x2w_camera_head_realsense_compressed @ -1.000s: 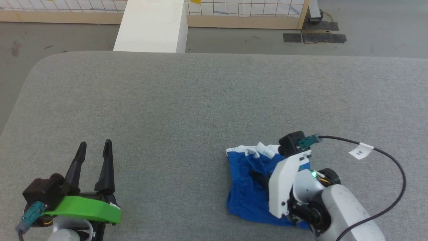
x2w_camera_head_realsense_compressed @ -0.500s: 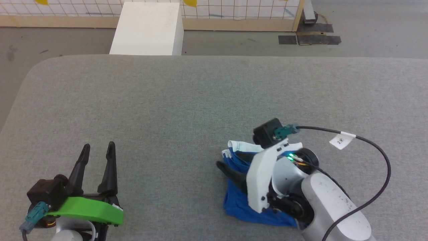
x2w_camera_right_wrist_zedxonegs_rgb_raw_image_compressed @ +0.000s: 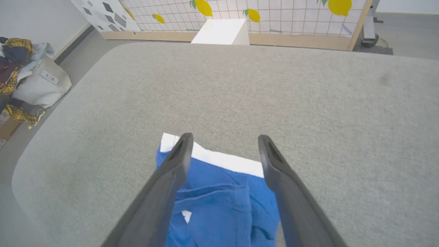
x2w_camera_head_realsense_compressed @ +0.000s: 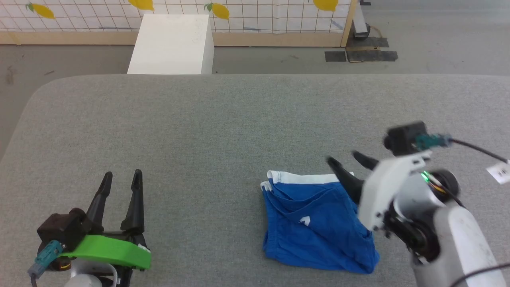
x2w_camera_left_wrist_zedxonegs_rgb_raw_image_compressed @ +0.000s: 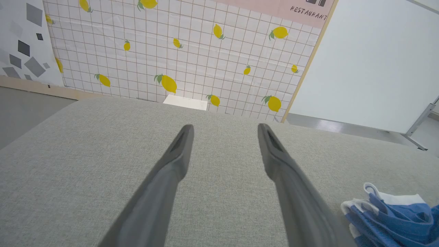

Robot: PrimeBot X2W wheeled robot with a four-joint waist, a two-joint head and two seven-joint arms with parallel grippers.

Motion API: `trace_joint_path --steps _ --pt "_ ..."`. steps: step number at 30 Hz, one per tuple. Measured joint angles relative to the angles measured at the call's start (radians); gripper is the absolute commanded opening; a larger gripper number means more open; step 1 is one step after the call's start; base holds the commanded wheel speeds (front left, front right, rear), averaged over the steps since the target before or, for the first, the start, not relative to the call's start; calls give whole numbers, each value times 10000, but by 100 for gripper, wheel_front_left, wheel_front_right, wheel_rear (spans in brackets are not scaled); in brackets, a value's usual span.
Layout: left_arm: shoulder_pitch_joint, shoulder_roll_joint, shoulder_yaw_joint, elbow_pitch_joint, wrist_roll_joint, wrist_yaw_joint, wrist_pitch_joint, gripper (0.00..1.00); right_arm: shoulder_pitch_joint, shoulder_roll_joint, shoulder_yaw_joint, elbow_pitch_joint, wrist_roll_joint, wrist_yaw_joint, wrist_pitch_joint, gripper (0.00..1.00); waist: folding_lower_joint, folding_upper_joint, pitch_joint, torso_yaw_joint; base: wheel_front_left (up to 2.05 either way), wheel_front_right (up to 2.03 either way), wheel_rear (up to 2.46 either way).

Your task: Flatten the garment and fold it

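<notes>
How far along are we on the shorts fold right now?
Done: the garment lies in a compact, folded-over bundle on the gray table, with its white trim along the far edge. In hand: nothing. The right gripper is open by the bundle's far right corner, and the left gripper is open, well off to the side. Left: the near edge looks rumpled, so probably a smoothing pass.

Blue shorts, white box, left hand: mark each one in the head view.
blue shorts point(x2w_camera_head_realsense_compressed: 314, 239): head view, middle of the blue cloth.
white box point(x2w_camera_head_realsense_compressed: 171, 40): head view, its top face.
left hand point(x2w_camera_head_realsense_compressed: 123, 173): head view, midway between its two fingertips.
</notes>
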Motion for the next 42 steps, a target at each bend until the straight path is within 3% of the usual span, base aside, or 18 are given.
trace_joint_path --steps 5,16,17,18,19,20,27,32,37,38,39,42 --pt "3 -2 -40 -8 0 10 -2 100 930 -4 -614 -90 -282 0 694 100 0 0 5 -25 0 0 0" --pt "-3 2 -100 -12 -13 8 -2 100 1535 2 -190 326 -224 0 1191 100 0 0 199 13 0 0 0" --pt "-4 4 -102 -8 -15 8 -2 100 1535 4 -92 407 -163 0 1195 81 0 0 213 24 0 0 0" --pt "-4 6 -102 -8 -17 8 -2 100 1535 6 -17 447 -73 0 1189 31 0 0 221 32 0 0 0" --pt "-4 6 -102 -8 -19 8 -2 100 1533 6 27 464 -38 0 1181 5 0 0 229 37 0 0 0" --pt "-4 6 -102 -4 -35 8 -2 100 1530 6 100 481 -38 0 1164 0 0 0 238 43 0 0 0" --pt "-3 10 -125 27 -77 8 -2 100 1507 -10 591 12 -182 0 1189 0 1 0 216 62 0 0 0" --pt "-2 15 -134 33 -90 13 -2 100 1605 -2 1814 -779 -384 0 1814 0 0 0 165 -8 0 0 0" --pt "-5 15 -192 29 -100 38 0 100 1936 6 2583 -746 -408 0 2201 0 0 0 183 -93 0 0 0" --pt "-6 15 -213 29 -102 38 0 100 1937 6 2698 -675 -389 0 2243 16 0 0 199 -95 0 0 0" --pt "-6 15 -221 31 -102 38 0 100 1936 2 2803 -591 -414 0 2280 100 0 0 211 -96 0 0 0" --pt "-12 17 -244 35 -115 38 0 100 1927 2 3083 -403 -485 0 2378 100 0 1 222 -92 0 0 0"
